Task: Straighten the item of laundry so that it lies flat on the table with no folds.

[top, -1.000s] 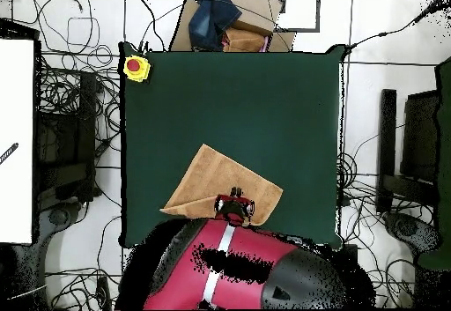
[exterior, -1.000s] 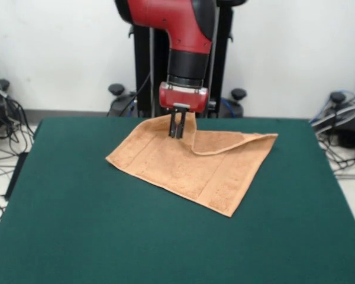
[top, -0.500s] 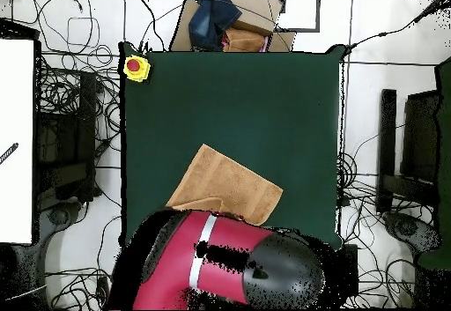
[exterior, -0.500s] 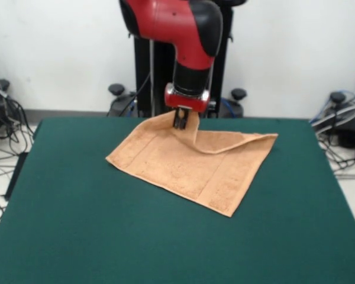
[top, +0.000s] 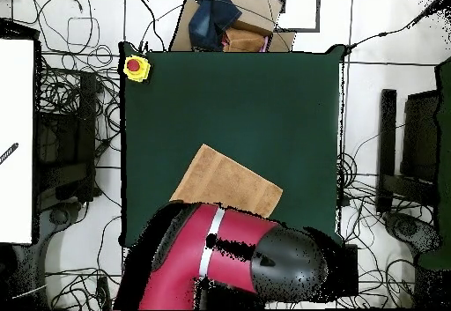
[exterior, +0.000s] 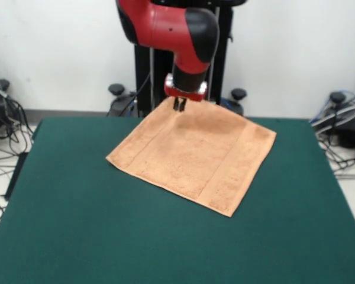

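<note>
Folded-over flap gone; towel (exterior: 192,151) spread open, far corner lifted, seemingly pinched in claw (exterior: 179,106); overhead, arm (top: 220,255) hides claw.

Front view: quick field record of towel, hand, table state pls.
towel: orange-tan towel, spread out, no folded-over flap showing; far corner raised at the hand
hand: hand at the towel's far corner, fingers close together on the cloth, appears to pinch it
arm: red and black arm coming down from above
table: green table; towel sits toward its far side
task state: nearly flat, corner not yet released
</note>
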`<move>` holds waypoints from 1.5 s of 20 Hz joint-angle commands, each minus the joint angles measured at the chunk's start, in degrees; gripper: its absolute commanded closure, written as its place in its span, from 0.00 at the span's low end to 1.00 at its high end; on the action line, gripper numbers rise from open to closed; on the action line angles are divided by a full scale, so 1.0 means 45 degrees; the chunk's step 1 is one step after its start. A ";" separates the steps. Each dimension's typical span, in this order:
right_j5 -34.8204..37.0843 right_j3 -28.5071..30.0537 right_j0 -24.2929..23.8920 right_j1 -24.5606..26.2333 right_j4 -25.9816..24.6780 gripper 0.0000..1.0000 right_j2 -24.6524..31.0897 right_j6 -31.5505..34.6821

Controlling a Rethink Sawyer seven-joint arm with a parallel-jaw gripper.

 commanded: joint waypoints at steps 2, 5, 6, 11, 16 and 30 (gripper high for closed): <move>0.1063 -0.1908 -0.0531 0.0643 0.0030 1.00 0.1440 0.0648; -0.0474 -0.1950 -0.0240 0.0627 -0.0212 1.00 0.1164 0.1054; -0.3243 -0.1875 0.0511 0.0505 -0.0389 1.00 0.0391 0.1768; -0.9005 -0.0479 0.1070 -0.0291 0.0057 1.00 -0.0590 0.2636; -1.0727 -0.0004 0.0879 -0.0448 0.0294 1.00 -0.0275 0.2588; -0.8505 -0.0166 0.0781 -0.0714 0.0615 0.00 0.0405 0.2090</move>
